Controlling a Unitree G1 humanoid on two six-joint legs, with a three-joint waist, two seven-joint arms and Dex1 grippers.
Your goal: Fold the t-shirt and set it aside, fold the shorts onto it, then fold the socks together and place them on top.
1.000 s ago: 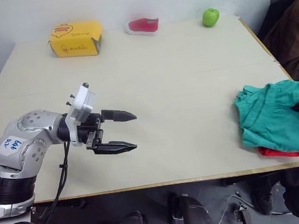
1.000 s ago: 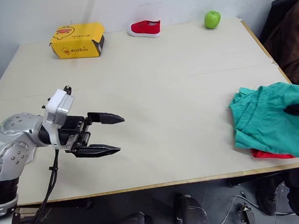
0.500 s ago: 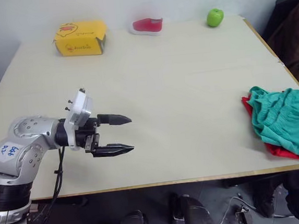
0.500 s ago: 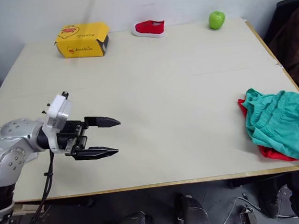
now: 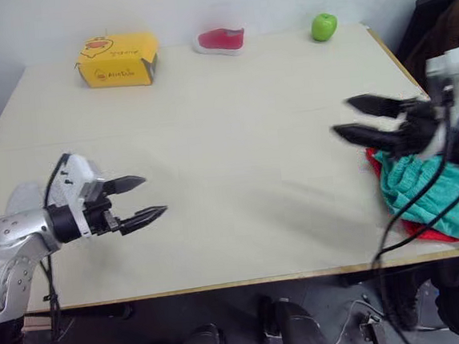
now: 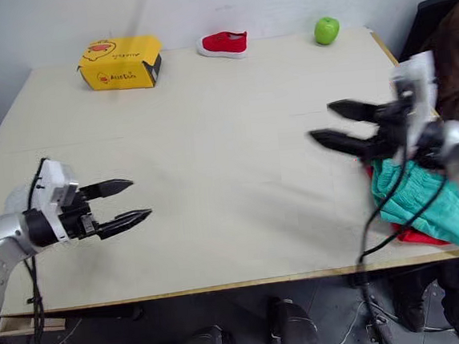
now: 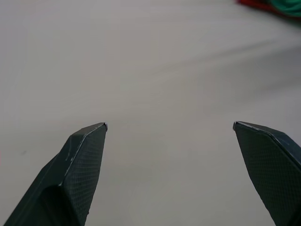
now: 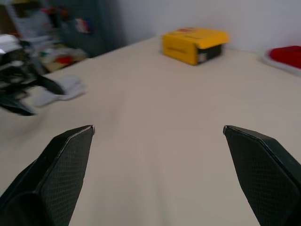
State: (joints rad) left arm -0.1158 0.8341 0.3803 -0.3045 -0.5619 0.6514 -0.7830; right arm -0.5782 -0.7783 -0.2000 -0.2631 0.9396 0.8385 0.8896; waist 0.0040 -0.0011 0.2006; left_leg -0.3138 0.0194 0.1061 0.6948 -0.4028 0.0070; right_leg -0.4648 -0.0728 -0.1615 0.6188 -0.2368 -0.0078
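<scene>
The teal shorts [image 5: 426,195] lie bunched on the red t-shirt [image 5: 426,234] at the table's right front edge. My right gripper [image 5: 341,116] hovers open and empty just left of and above that pile, pointing across the table. My left gripper [image 5: 154,195] is open and empty over the bare tabletop at the front left. The grey socks [image 8: 61,89] lie on the table beside the left gripper [image 8: 19,96] in the right wrist view. The pile's edge [image 7: 270,4] appears far off in the left wrist view.
A yellow box [image 5: 117,59], a small red shoe [image 5: 219,39] and a green apple [image 5: 323,26] stand along the table's far edge. A dark jacket [image 5: 452,36] hangs beyond the right edge. The right arm's black cable [image 5: 414,216] droops over the clothes.
My right gripper has opened, let go of the shorts and risen to the left over the table. The left arm has drawn back toward the left. The clothes pile sits a little further right.
</scene>
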